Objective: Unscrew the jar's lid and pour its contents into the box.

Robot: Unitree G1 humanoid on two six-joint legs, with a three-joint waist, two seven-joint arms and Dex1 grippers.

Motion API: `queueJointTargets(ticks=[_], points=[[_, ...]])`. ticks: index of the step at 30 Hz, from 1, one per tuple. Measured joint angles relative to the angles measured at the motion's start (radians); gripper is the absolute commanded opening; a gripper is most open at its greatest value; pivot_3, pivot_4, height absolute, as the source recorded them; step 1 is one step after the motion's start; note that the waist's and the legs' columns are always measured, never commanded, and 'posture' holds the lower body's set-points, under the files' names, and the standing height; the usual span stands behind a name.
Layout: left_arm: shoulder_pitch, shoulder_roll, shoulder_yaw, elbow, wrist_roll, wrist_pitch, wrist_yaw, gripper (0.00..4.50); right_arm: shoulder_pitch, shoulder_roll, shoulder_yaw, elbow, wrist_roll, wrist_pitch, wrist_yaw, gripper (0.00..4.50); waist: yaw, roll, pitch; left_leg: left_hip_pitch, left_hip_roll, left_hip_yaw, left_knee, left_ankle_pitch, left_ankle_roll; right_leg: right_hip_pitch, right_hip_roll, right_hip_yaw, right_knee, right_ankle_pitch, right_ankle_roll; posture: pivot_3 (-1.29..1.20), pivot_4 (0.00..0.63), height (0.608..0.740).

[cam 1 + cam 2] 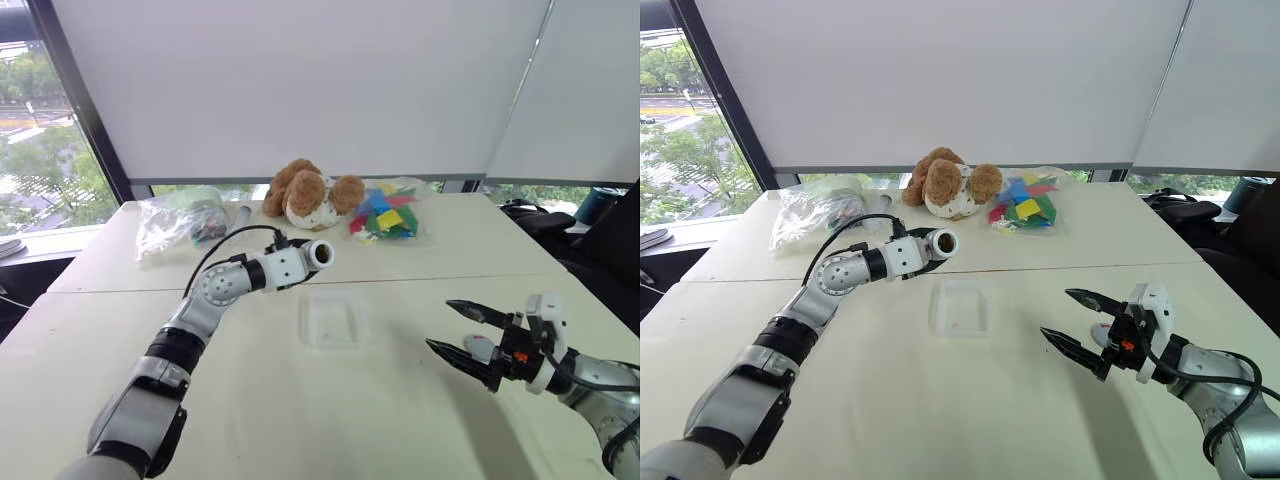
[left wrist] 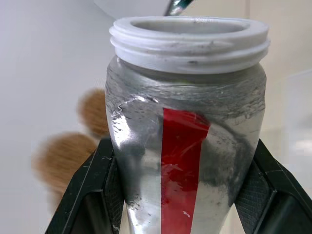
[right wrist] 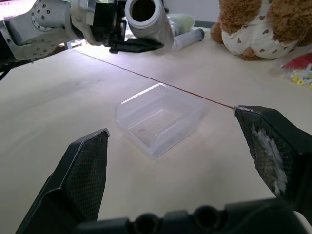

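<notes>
One spill risk: left tool [image 1: 318, 254] clamps the lidless silvery red-striped jar [image 1: 320, 253] level, behind the shallow clear plastic box [image 1: 334, 320], while right tool [image 1: 458, 327] gapes empty.

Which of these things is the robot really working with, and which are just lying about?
In the job: the jar, open and held sideways in the left tool; the box; the open right tool.
Lying about: teddy bear; bag of coloured pieces; second clear bag.

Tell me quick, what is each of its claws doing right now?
Left gripper: closed on the silvery-grey jar with a red stripe, lid off, tipped level.
Right gripper: open, holding nothing.
</notes>
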Motion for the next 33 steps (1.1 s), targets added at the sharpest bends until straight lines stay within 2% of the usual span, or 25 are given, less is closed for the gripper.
queueJointTargets(ticks=[4, 8, 13, 21, 25, 30, 33], points=[[-0.08, 0.041, -0.193, 0.085, 0.388, -0.029, 0.431, 2.25, 0.016, 0.013, 0.0, -0.017, 0.003, 0.004, -0.026, 4.47, 0.005, 0.0, 0.0, 0.0, 0.0, 0.0, 0.0, 0.0, 0.0, 0.0, 0.0, 0.0, 0.0, 0.002, 0.004, 0.0, 0.15, 0.74], [-0.143, 0.036, -0.398, 0.153, 0.704, 0.084, 0.813, 2.25, 0.015, 0.016, 0.001, -0.038, 0.004, 0.012, -0.045, 4.47, 0.005, -0.002, 0.001, -0.001, 0.0, 0.0, 0.0, 0.0, 0.0, 0.0, 0.0, 0.0, 0.0, 0.002, 0.005, 0.0, 0.15, 0.74], [-0.21, -0.01, -0.545, 0.233, 0.931, 0.312, 1.168, 2.25, 0.013, 0.034, 0.005, -0.047, 0.005, 0.024, -0.066, 4.47, 0.005, -0.003, 0.002, -0.001, 0.0, 0.0, 0.0, 0.0, 0.0, -0.001, 0.0, -0.001, 0.0, 0.002, 0.005, 0.0, 0.15, 0.74], [-0.239, -0.069, -0.685, 0.368, 1.062, 0.532, 1.473, 2.25, 0.005, 0.048, 0.024, -0.057, 0.009, 0.037, -0.087, 4.47, 0.005, -0.004, 0.003, -0.001, 0.0, 0.0, 0.0, 0.0, 0.0, -0.001, 0.0, -0.001, 0.0, 0.002, 0.005, 0.0, 0.15, 0.74], [-0.259, -0.088, -0.707, 0.421, 1.076, 0.61, 1.532, 2.25, 0.0, 0.056, 0.03, -0.061, 0.017, 0.043, -0.099, 4.47, 0.005, -0.006, 0.003, -0.002, -0.001, 0.001, 0.0, 0.0, 0.0, -0.001, 0.0, -0.001, 0.0, 0.002, 0.005, 0.0, 0.15, 0.74], [-0.258, -0.083, -0.703, 0.437, 1.04, 0.582, 1.533, 2.25, 0.004, 0.058, 0.032, -0.066, 0.023, 0.043, -0.107, 4.47, 0.005, -0.006, 0.003, -0.002, -0.001, 0.0, 0.0, 0.0, 0.0, -0.001, 0.0, -0.001, 0.0, 0.002, 0.005, 0.0, 0.15, 0.74], [-0.252, -0.036, -0.656, 0.364, 0.936, 0.416, 1.503, 2.25, 0.006, 0.058, 0.036, -0.066, 0.024, 0.043, -0.106, 4.47, 0.003, -0.007, 0.004, -0.001, 0.0, 0.001, 0.0, 0.0, 0.0, -0.002, -0.001, -0.001, 0.0, 0.002, 0.005, 0.0, 0.15, 0.74]])
